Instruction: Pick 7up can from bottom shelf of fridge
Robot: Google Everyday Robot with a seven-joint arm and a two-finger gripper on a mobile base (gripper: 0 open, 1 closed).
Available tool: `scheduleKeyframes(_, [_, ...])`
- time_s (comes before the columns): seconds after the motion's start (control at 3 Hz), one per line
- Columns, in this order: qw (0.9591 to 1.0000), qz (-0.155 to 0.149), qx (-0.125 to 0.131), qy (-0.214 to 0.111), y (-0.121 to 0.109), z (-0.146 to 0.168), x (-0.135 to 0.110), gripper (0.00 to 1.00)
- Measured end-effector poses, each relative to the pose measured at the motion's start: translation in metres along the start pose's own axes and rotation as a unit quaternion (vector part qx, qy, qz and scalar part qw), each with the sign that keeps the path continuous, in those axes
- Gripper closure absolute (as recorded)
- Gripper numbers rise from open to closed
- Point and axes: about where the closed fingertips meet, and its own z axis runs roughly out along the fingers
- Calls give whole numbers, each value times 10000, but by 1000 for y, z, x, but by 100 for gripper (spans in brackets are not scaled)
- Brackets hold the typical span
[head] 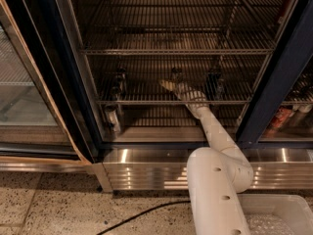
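The fridge [274, 82] stands open, with wire racks inside. On the bottom shelf [146, 102] stand small cans: a row at the left [120, 78], one in the middle [176, 74] and a dark one at the right [215, 83]. The middle can is the 7up can, dull and greenish with a silvery top, partly hidden behind my gripper. My gripper [168, 86] reaches in over the shelf on the white arm [215, 131]. It sits just in front of and slightly left of the 7up can.
A shiny silver can [111, 117] stands on the bottom shelf at the front left. The glass door [24, 92] hangs open at the left. Red drinks [281, 119] show in the neighbouring fridge at the right. A ribbed steel base panel [146, 168], a black cable [142, 214] and a white tray [279, 214] lie below.
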Motion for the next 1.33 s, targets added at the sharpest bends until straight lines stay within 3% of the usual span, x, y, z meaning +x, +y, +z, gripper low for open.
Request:
scheduleKeyframes(1.0, [9957,897,-227,110,15,2,0,0])
scheduleKeyframes(1.33, [9962,845,-166,124,16,7,5,0])
